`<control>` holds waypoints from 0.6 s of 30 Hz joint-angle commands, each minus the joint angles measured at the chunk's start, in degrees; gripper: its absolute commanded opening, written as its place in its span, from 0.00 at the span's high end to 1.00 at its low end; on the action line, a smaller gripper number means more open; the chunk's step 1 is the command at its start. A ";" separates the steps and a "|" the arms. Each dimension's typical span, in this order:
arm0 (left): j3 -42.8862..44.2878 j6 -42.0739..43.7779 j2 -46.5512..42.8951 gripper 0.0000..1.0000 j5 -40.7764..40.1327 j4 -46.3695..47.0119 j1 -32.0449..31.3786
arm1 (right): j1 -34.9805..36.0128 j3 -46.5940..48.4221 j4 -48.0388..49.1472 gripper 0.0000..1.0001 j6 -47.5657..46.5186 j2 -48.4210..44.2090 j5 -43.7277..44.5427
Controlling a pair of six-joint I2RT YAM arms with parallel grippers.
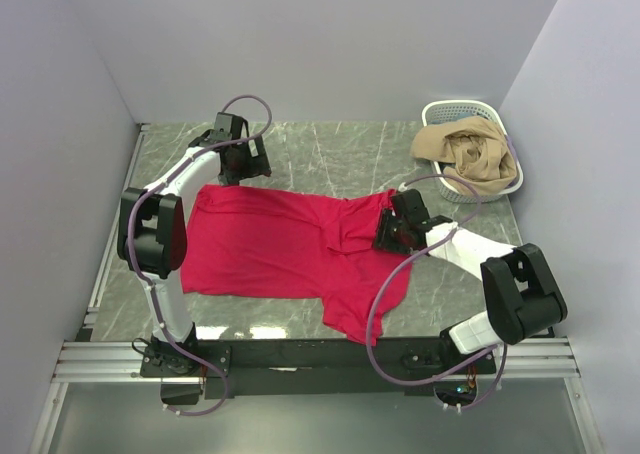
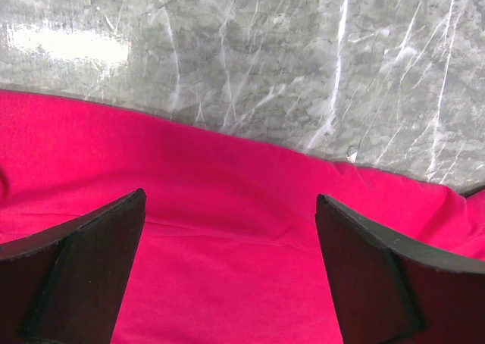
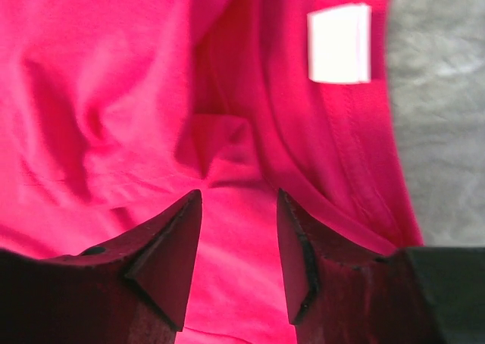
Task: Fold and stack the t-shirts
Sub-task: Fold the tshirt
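A crimson t-shirt (image 1: 290,244) lies spread across the grey marbled table (image 1: 340,149), body flat toward my left arm, the collar end rumpled under my right, and one sleeve trailing toward the near edge.

My left tool (image 1: 235,159) hovers at the shirt's far left edge with its fingers as wide apart as they go and nothing between them. From the left wrist, the tool (image 2: 231,207) frames smooth red cloth (image 2: 227,283), with bare table (image 2: 265,56) just beyond the hem.

My right tool (image 1: 392,229) sits low over the bunched collar area. From the right wrist, the tool (image 3: 239,200) has its fingers partly apart, red fabric (image 3: 98,94) showing in the gap and no fold visibly pinched. A small ridge of cloth rises just ahead of the tips. The white neck label (image 3: 339,42) lies to the upper right, near the shirt's edge.

At the table's far right corner stands a white lattice basket (image 1: 455,107) holding a crumpled tan garment (image 1: 470,149), well apart from the red shirt.
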 commanded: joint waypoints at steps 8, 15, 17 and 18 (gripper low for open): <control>2.13 1.05 0.22 0.01 -0.44 -0.13 -0.65 | -1.43 0.25 8.66 0.56 0.70 3.92 -4.09; 2.65 1.05 0.84 0.01 -0.35 -0.39 -0.65 | -1.87 1.39 7.51 0.64 -0.26 4.89 -1.81; 2.65 1.14 0.84 0.01 -0.44 -0.48 -0.65 | -1.96 1.83 6.90 0.70 -0.44 5.33 -1.72; 2.74 1.14 1.01 0.01 -0.61 -0.57 -0.65 | -2.05 2.01 6.90 0.80 -0.61 5.42 -1.80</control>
